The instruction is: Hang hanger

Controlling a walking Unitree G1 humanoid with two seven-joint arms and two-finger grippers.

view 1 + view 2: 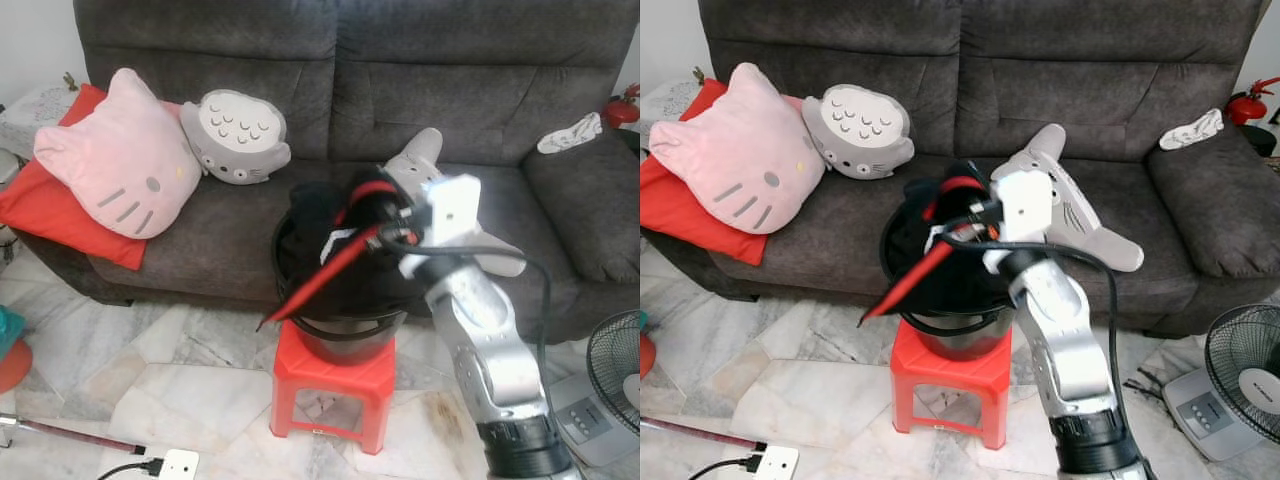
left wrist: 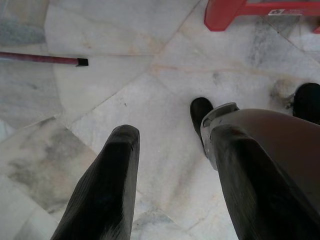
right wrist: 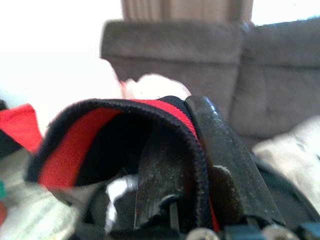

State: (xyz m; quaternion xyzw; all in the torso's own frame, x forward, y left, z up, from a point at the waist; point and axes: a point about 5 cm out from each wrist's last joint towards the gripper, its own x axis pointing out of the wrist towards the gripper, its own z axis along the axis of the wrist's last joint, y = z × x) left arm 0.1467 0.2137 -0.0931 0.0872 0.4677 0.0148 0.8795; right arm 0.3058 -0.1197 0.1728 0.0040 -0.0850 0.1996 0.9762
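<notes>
— Garment [image 1: 335, 245], black with red trim, sat heaped in the black bucket [image 1: 345, 330] on the red stool [image 1: 335, 385], centre of the frame. No hanger could be made out.

— And the right pincer [image 1: 372, 212]?

— Closed on the garment's red-and-black band, just above the bucket rim, its silver arm rising from the lower right.

— The left one?

— The left pincer [image 2: 172, 185] hung over the marble floor [image 2: 150, 100], fingers parted, gripping nothing.

— Behind the bucket?

— A grey sofa [image 1: 450, 90], with a pink cat cushion [image 1: 115, 155] at the upper left beside a grey owl cushion [image 1: 238, 125].
</notes>
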